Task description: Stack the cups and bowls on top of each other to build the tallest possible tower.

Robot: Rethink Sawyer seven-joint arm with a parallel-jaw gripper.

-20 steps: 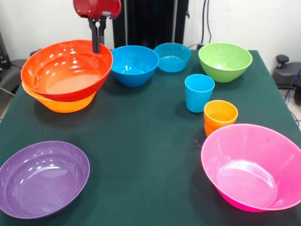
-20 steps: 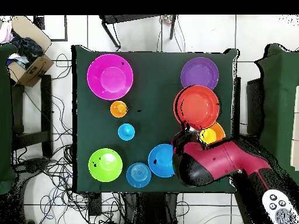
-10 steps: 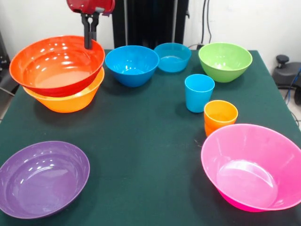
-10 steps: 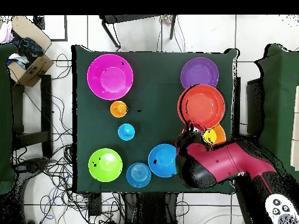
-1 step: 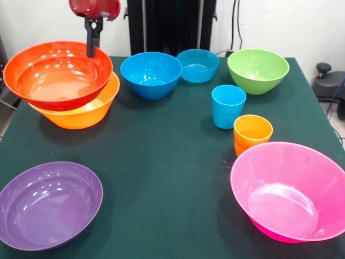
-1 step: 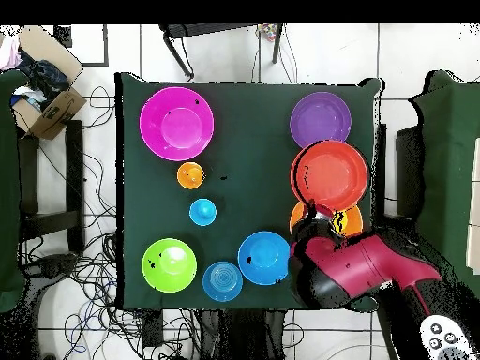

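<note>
Over the orange bowl [image 5: 81, 110], I hold the red-orange bowl [image 5: 56, 75] by its far rim, gripper [image 5: 91, 49] apparently pinched shut on it, and should centre it, since it overhangs, before releasing.

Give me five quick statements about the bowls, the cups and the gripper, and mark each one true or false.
1. The gripper is shut on the rim of the red-orange bowl. True.
2. The red-orange bowl sits squarely centred on the orange bowl. False: it is tilted and offset, overhanging one side.
3. The purple bowl is nested in the pink bowl. False: each sits alone, at opposite sides of the table.
4. The blue cup stands upright beside the orange cups. True.
5. The green bowl holds a cup. False: it is empty.
</note>
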